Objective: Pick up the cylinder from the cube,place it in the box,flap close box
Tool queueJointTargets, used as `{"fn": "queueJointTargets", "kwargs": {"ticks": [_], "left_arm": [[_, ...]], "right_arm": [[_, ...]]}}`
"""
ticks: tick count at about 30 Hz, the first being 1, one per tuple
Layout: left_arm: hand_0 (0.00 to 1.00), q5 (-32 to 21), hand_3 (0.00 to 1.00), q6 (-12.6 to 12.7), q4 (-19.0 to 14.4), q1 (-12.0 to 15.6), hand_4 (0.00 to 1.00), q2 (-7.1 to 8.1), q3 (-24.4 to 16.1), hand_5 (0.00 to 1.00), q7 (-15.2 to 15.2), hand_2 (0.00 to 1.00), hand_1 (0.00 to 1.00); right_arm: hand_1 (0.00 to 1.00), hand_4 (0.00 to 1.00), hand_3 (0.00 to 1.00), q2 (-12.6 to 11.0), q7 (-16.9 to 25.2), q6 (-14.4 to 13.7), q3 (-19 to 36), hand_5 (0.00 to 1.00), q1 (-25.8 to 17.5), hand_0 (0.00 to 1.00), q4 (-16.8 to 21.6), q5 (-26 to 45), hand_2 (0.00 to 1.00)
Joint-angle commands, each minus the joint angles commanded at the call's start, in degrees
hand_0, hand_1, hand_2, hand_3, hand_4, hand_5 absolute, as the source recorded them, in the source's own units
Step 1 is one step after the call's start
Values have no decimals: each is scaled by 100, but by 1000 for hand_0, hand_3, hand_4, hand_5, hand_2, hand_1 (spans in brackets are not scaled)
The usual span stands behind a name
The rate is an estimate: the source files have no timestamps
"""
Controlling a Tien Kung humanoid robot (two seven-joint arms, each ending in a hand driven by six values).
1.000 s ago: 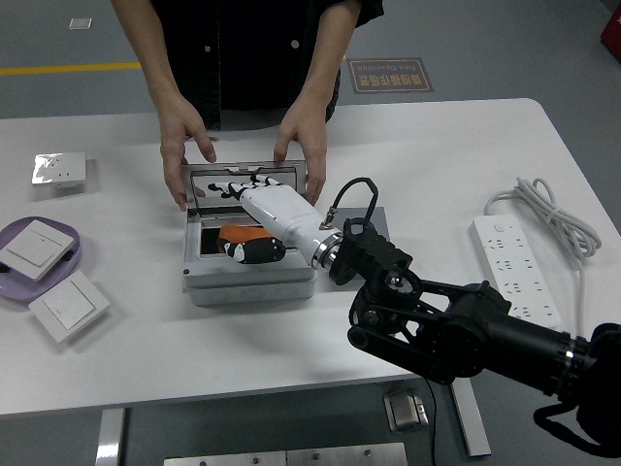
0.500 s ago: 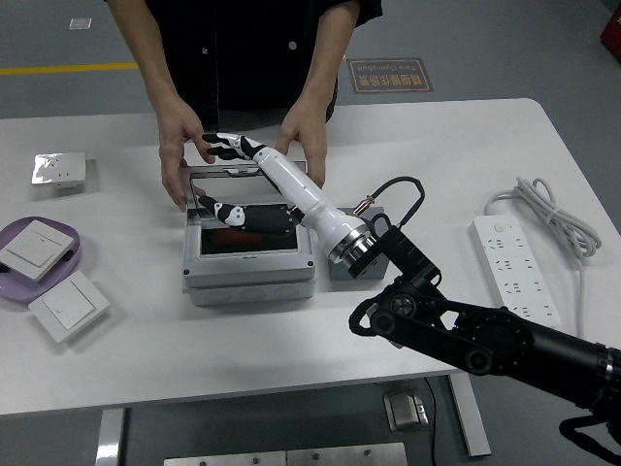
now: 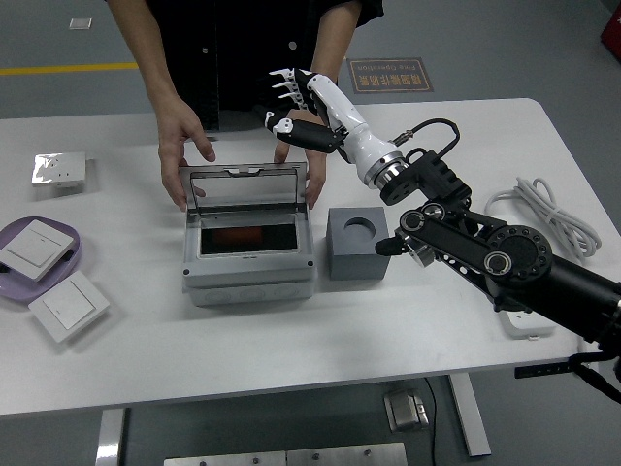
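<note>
At the left, the person's hands [image 3: 184, 146] have not moved: they brace the back corners of the grey box [image 3: 248, 254], one at each end of the raised lid [image 3: 244, 183]. What has changed is inside and above the box. A second ago our right hand [image 3: 303, 102] was down in the box's opening with the orange cylinder [image 3: 233, 238] under its fingers; now the cylinder lies alone on the dark floor of the box, and the hand has climbed out and up past the lid. We judge the placing step done and only the lid left to close.

To the right of the box, the dark cube [image 3: 357, 245] stands just beside it, its round socket empty.

Our right hand hangs high over the table's far edge, in front of the person, well clear of the lid. The white forearm slopes up and to the left from the black wrist, fingers spread apart, thumb below, holding nothing.
</note>
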Motion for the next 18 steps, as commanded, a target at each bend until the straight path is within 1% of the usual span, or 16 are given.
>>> {"fn": "queueJointTargets", "kwargs": {"ticks": [1, 5, 7, 8, 13, 14, 18], "left_arm": [[614, -3, 644, 1, 1, -1, 717, 7, 1, 261, -1, 614, 629], [614, -9, 644, 2, 3, -1, 717, 22, 7, 261, -1, 614, 629], [614, 7, 644, 1, -1, -2, 717, 21, -4, 261, 0, 614, 629], [614, 19, 643, 1, -2, -4, 718, 21, -15, 262, 1, 612, 629], [614, 165, 643, 6, -19, -7, 718, 30, -163, 262, 1, 612, 629], [614, 272, 643, 15, -32, -1, 719, 32, -254, 262, 3, 614, 629], [614, 766, 643, 51, -129, 58, 719, 30, -693, 262, 16, 614, 629]], "right_arm": [[639, 664, 702, 5, 35, 30, -24, 341, 23, 631, -92, 58, 651], [639, 664, 702, 37, 178, 117, -123, 341, 57, 631, -329, 253, 651], [639, 664, 702, 46, 218, 131, -173, 341, 51, 631, -366, 299, 651], [635, 643, 695, 50, 231, 135, -199, 320, 45, 630, -374, 315, 645], [635, 643, 695, 66, 276, 147, -351, 320, -29, 630, -378, 398, 645], [628, 644, 682, 76, 281, 153, -385, 323, -60, 616, -379, 436, 634], [628, 644, 682, 119, 316, 172, -472, 323, -196, 616, -355, 568, 634]]}}
